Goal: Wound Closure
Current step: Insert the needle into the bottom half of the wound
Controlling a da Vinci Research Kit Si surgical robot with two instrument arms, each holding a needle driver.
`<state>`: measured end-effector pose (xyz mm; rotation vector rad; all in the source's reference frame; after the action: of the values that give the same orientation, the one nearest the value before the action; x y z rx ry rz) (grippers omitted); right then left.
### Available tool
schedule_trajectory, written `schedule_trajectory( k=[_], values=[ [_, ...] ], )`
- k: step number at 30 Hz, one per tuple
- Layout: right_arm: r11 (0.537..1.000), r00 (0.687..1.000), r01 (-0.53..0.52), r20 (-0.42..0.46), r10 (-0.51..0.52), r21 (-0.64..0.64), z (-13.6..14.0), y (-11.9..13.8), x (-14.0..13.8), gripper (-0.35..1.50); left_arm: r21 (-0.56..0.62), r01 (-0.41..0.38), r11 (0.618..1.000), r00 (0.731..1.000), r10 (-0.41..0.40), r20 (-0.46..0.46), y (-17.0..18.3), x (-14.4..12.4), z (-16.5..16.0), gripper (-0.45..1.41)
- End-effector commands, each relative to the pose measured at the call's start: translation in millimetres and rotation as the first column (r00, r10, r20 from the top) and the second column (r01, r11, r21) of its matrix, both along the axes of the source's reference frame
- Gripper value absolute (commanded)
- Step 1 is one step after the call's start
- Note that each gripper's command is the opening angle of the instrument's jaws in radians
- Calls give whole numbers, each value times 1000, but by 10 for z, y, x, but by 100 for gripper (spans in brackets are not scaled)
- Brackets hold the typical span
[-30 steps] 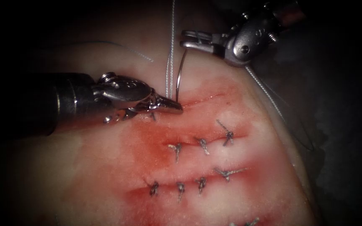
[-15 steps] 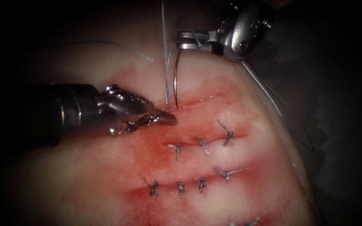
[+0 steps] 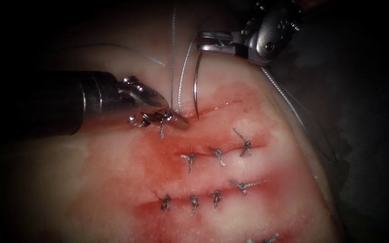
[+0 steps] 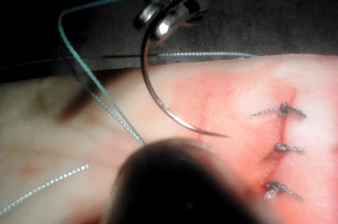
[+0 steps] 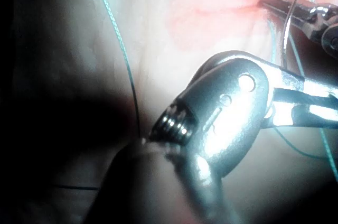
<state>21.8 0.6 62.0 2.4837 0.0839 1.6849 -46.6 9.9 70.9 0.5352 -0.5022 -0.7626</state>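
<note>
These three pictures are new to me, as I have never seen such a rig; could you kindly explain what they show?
This is a two-armed surgical practice robot closing a cut in pork belly, the tissue. One picture looks down through an endoscope; the other two come from cameras near each arm's wrist. The right arm's hand is shut on the blunt end of the curved needle, whose point hangs at the cut, outside the tissue. The left arm's hand rests at the cut's left end; what it grips is unclear. Thread rises from there. Finished stitches lie below.

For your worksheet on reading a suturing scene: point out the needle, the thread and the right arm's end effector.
needle (image 3: 195, 87): endoscope view, mid-curve of its body.
thread (image 3: 173, 58): endoscope view, strand rising from the cut.
right arm's end effector (image 3: 209, 41): endoscope view, jaw tips gripping the needle's rear end.
</note>
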Motion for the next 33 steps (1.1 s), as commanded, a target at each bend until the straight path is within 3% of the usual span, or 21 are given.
schedule_trajectory(
  k=[1,7,14,29,33],
  values=[
    [1000,1000,8,-9,-8,-8,1,1,11,-35,-14,-8,1000,1000,8,4,13,-8,5,-45],
    [999,999,53,12,-52,-14,-4,1,12,-35,-74,-2,997,1000,2,-13,33,-5,3,-45],
    [998,998,60,18,-60,-15,-5,2,10,-35,-125,-103,987,995,103,-10,40,-2,4,-45],
    [998,998,66,16,-66,-20,-4,2,9,-35,-22,-223,974,972,224,67,33,5,-16,-45],
    [998,998,67,16,-66,-21,-3,2,8,-35,23,-232,973,972,230,48,29,5,-19,-45]
  ],
)
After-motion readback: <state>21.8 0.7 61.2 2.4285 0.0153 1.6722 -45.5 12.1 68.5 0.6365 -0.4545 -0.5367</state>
